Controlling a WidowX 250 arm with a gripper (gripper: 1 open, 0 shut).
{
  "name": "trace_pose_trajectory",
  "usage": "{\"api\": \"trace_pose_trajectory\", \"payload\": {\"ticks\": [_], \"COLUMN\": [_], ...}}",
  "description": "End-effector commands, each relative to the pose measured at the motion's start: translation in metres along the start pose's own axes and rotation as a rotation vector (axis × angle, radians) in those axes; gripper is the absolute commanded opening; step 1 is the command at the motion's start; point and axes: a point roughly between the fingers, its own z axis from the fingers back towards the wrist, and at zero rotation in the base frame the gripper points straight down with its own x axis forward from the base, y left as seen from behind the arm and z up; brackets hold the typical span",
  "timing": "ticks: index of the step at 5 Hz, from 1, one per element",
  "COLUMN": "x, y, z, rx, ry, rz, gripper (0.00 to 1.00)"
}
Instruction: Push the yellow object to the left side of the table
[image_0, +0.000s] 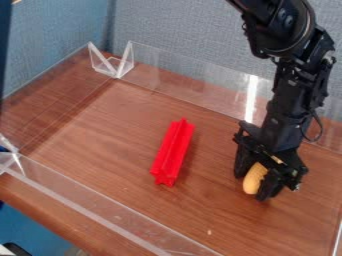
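On the far left I see a small clear acrylic bracket (112, 62) standing at the back corner, with the dark reddish-brown wood-grain counter (94, 125) running out from it, fenced by low clear acrylic walls. That whole left half is bare wood, which is where I need the piece to end up.

Moving right, a long red ridged plastic bar (173, 152) lies near the middle, angled slightly, end pointing toward me. It sits directly between the target area and what I have to push.

Further right, near the right wall, is the small yellow-orange toy corn cob (251, 179). My black hand (267, 185) stands almost straight down over it, fingers drawn in, and the cob shows between them, so I read it as closed around the cob rather than merely beside it. I cannot tell whether it is truly pinched or just caged.

My worry from here: a straight sweep left would run the cob into the red bar, and either the bar gets shoved along too or the cob rolls off sideways and out from my fingers. The cob is rounded, so it could also spin or slip loose if the fingers ride over it. Dragging this low, the fingertips may scrape the wood.
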Motion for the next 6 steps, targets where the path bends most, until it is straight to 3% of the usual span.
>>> {"api": "trace_pose_trajectory", "payload": {"ticks": [1,6], "x": [0.0056,0.0062], "y": [-0.0035,-0.0024], "z": [0.0299,0.0312], "rx": [0.029,0.048], "ry": [-0.091,-0.105], "rz": [-0.027,-0.066], "gripper": [0.0,0.0]}}
